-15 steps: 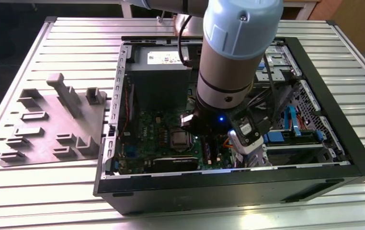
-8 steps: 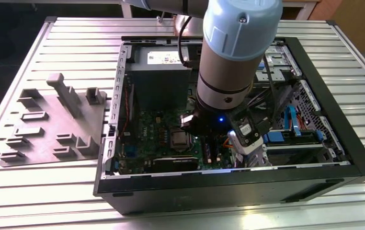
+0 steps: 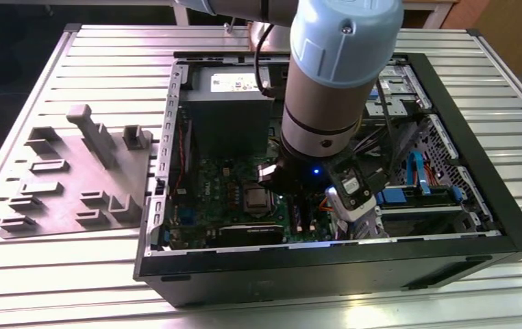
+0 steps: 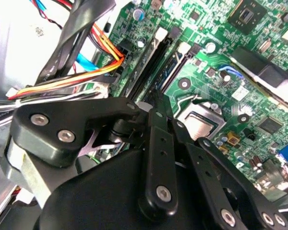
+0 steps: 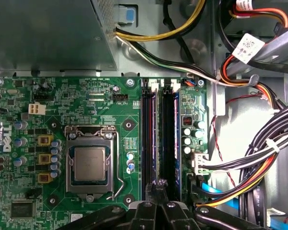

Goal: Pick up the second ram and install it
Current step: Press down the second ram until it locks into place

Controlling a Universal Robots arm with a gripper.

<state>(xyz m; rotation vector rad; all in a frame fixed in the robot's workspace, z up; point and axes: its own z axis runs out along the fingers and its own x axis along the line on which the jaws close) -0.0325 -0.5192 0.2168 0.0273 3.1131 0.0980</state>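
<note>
The ribbed, pale grey metal surface [image 3: 105, 274] has a brushed sheen with soft glare. On it, the black computer case [image 3: 480, 233] looks like matt painted sheet metal, its inner walls bare dull steel [image 5: 240, 139]. The green motherboard [image 5: 53, 96] is glossy lacquered board; its processor lid [image 5: 90, 164] is satin metal. The black gripper [image 4: 156, 103] links look like matt, smooth plastic or coated metal with shiny screws. The grey fixture plate [image 3: 69, 178] is matt plastic
</note>
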